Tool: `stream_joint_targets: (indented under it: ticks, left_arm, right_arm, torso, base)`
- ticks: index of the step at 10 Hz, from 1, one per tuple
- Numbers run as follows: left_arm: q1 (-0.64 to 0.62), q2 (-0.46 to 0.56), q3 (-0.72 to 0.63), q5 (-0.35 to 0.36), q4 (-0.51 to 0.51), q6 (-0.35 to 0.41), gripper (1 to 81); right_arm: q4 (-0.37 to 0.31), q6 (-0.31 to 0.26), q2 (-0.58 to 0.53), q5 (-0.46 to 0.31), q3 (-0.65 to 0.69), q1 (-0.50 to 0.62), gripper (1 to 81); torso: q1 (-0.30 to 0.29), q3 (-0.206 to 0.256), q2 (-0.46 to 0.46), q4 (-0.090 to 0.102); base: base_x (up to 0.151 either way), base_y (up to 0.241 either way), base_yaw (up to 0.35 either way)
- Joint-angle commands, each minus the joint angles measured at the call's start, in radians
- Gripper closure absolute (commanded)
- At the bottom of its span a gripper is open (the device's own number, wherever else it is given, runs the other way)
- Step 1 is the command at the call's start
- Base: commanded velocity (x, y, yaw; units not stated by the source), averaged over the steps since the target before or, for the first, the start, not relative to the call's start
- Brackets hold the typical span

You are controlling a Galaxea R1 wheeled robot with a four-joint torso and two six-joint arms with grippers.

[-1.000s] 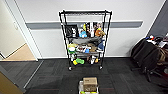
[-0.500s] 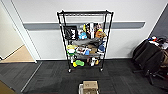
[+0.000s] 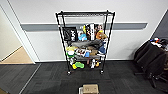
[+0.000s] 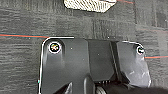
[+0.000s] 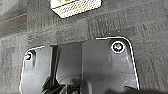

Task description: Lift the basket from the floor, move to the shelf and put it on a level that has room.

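Dark grey carpet tiles with a faint stripe [image 3: 50,80] run from my base to a pale wall with a grey band, and against that wall stands the tall black wire rack on small wheels [image 3: 85,42]. Its middle and lower tiers are crowded with packets and toys; its uppermost wire-grid tier [image 3: 85,13], capping the four posts, looks bare. On the near carpet, at the bottom edge of my head view, lies something with a brown cardboard top [image 3: 90,88] and a pale edge on its left side. Both wrist cameras look down on carpet with a cream chunky-woven basket [image 4: 90,5] just beyond each wrist. I cannot tell how either tool's fingers stand. I judge the lift not yet done: the basket rests on the floor, well short of the rack. That step calls for both arms reaching down to its ends.
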State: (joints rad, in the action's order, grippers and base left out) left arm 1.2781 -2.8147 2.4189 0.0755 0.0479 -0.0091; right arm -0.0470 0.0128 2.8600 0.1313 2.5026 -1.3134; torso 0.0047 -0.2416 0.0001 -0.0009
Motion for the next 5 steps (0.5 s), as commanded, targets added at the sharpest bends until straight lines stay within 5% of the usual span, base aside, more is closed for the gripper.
stream_joint_targets:
  ticks: [1,5]
  left_arm:
    - [-0.044,0.015,-0.001,-0.051,0.003,-0.003,1.0]
    - [-0.042,0.012,-0.001,-0.051,0.001,-0.003,1.0]
  right_arm:
    - [-0.002,0.000,-0.009,-0.047,-0.002,0.047,1.0]
    - [-0.004,0.000,-0.008,-0.050,-0.002,0.047,1.0]
  torso:
    - [0.000,0.000,0.000,0.000]
    - [0.000,0.000,0.000,0.000]
  base:
    - [0.136,0.000,0.000]
    - [0.132,0.000,0.000]
